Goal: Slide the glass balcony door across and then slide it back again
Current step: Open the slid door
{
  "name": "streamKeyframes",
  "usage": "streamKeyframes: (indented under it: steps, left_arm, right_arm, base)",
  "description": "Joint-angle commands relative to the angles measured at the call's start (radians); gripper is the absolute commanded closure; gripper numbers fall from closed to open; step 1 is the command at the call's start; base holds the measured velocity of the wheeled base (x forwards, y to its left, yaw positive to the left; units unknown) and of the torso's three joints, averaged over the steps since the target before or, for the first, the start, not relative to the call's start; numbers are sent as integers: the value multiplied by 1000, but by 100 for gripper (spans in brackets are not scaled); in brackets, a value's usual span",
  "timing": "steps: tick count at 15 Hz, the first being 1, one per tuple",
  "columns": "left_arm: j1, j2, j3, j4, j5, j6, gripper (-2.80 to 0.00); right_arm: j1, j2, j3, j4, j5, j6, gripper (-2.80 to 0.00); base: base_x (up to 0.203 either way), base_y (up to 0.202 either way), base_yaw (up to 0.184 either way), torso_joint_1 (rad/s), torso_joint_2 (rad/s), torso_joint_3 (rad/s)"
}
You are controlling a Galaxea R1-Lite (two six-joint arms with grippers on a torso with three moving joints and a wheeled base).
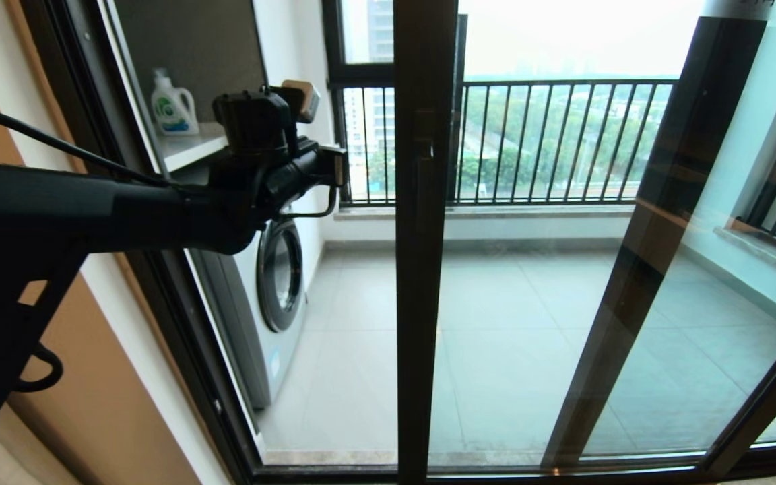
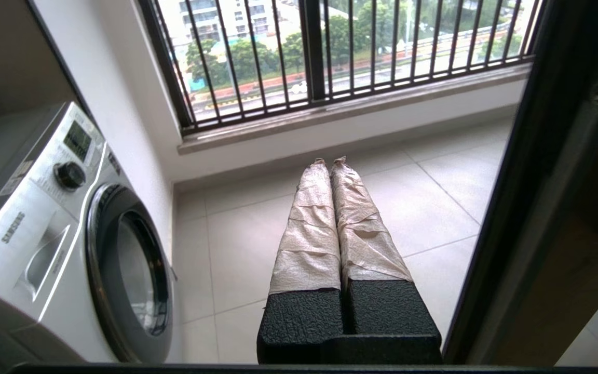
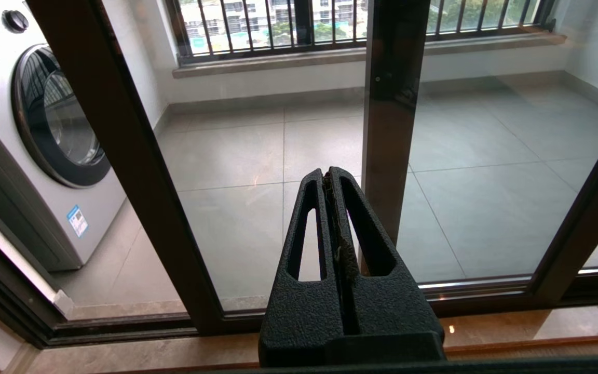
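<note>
Left arm (image 1: 91, 209) hides most of the washing machine (image 1: 273, 283) top and the shelf's (image 1: 189, 149) front edge, left of head frame. Glass balcony door (image 1: 422, 269) frame is cut off at top and bottom edges. Detergent bottle (image 1: 174, 106) label too small to read.

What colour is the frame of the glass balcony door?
Dark brown-black, on the glass balcony door; the head view shows it best.
</note>
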Motion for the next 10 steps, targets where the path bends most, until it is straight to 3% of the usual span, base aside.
streamKeyframes:
  steps: [1, 7, 10]
  left_arm:
    - [33, -137, 134, -6, -8, -5, 0]
    - [163, -733, 659, 5, -61, -57, 0]
    - [203, -1060, 841, 84, -54, -72, 0]
  right_arm:
    - [0, 1, 12, -1, 0, 0, 0]
    - [0, 1, 12, -1, 0, 0, 0]
    - [0, 1, 12, -1, 0, 1, 0]
  base:
    - [0, 0, 0, 0, 0, 0]
    - [0, 0, 0, 0, 0, 0]
    - [0, 0, 0, 0, 0, 0]
